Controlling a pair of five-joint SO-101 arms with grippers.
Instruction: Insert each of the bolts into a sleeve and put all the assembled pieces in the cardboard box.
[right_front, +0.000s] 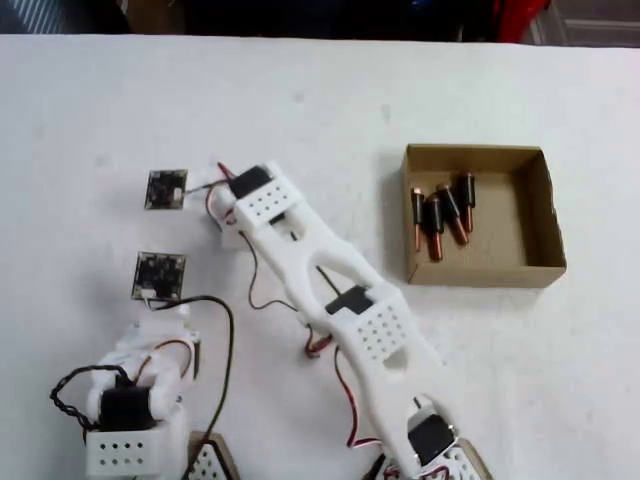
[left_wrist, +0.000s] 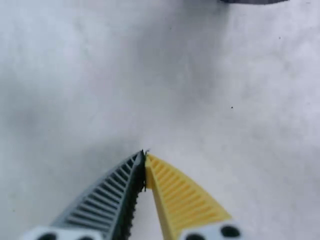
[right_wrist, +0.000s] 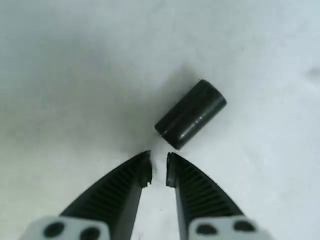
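Your right gripper (right_wrist: 159, 169) sits slightly parted, tips just beside 1 black sleeve (right_wrist: 191, 115); your left gripper (left_wrist: 145, 156) is pressed together.

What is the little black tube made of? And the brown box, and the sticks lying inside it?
The short black cylindrical sleeve looks like smooth plastic or rubber; a soft gleam runs along it, so I can't be sure which. The brown open box is matte cardboard, with folded walls. The copper-coloured bolts in black sleeves look like shiny metal shafts.
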